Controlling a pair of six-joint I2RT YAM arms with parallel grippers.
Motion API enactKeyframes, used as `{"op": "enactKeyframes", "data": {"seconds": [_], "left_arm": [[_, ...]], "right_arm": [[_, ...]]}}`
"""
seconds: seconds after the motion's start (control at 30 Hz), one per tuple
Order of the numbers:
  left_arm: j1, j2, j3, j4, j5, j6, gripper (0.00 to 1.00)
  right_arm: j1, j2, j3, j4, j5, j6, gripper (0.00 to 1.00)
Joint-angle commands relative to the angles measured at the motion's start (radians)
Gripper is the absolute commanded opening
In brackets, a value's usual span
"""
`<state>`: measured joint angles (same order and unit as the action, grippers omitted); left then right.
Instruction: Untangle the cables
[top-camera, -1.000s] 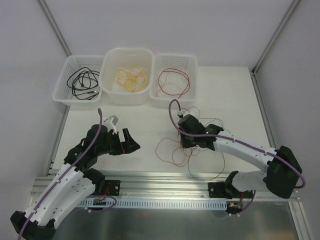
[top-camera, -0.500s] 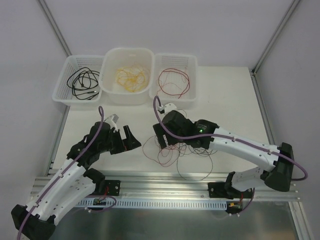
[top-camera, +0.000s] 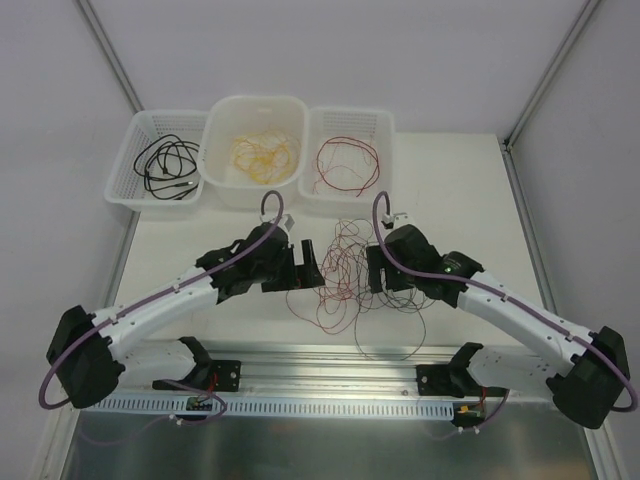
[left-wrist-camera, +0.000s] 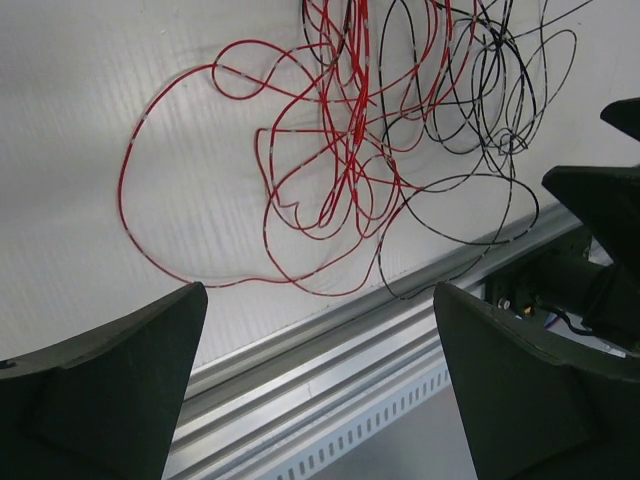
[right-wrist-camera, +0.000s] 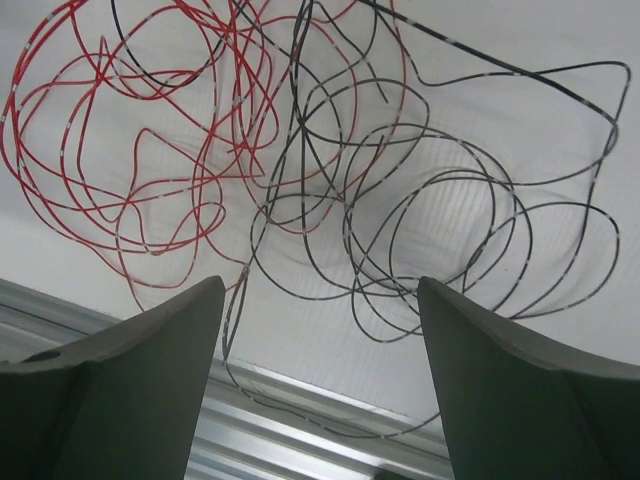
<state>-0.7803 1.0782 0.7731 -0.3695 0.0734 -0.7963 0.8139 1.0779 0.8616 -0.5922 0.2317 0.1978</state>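
Observation:
A loose tangle of thin red and black cables (top-camera: 343, 270) lies on the white table between my two grippers. My left gripper (top-camera: 308, 264) stands open just left of it, with nothing between its fingers. In the left wrist view the red loops (left-wrist-camera: 352, 125) and the black loops (left-wrist-camera: 505, 140) lie beyond the open left gripper (left-wrist-camera: 318, 292). My right gripper (top-camera: 372, 270) is open at the tangle's right side. In the right wrist view the red strands (right-wrist-camera: 240, 120) and black strands (right-wrist-camera: 298, 70) spread ahead of the open right gripper (right-wrist-camera: 320, 287), which touches none of them.
Three white containers stand along the back: a basket (top-camera: 118, 182) with black cables, a tub (top-camera: 255, 100) with yellow-orange ones and a basket (top-camera: 348, 112) with red ones. A metal rail (top-camera: 330, 356) runs along the table's near edge; one black loop hangs over it.
My right gripper opened, let go of the tangle and drew back to the right. The left arm swung in towards the middle. The tangle now lies spread between the two grippers.

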Motion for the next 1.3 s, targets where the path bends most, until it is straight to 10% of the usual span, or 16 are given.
{"op": "enactKeyframes", "data": {"seconds": [0.0, 0.3, 0.5, 0.6, 0.93, 1.27], "left_arm": [[-0.062, 0.127, 0.071, 0.084, -0.118, -0.041, 0.97], [-0.126, 0.448, 0.163, 0.139, -0.164, -0.060, 0.69], [-0.083, 0.372, 0.121, 0.098, -0.233, -0.012, 0.00], [-0.008, 0.233, 0.091, 0.012, -0.308, 0.035, 0.00], [0.278, -0.175, 0.139, -0.311, -0.532, 0.247, 0.00], [0.434, -0.274, 0.351, -0.513, -0.782, 0.382, 0.01]], "right_arm": [[-0.019, 0.028, -0.024, 0.172, -0.100, -0.003, 0.82], [-0.061, 0.181, -0.093, 0.291, -0.097, 0.032, 0.77], [-0.156, 0.150, -0.159, 0.270, -0.089, 0.043, 0.29], [-0.225, 0.072, -0.164, 0.198, -0.066, 0.023, 0.01], [-0.678, -0.235, 0.008, -0.103, -0.006, -0.015, 0.01], [-0.797, -0.349, 0.272, -0.181, -0.031, -0.009, 0.01]]}}
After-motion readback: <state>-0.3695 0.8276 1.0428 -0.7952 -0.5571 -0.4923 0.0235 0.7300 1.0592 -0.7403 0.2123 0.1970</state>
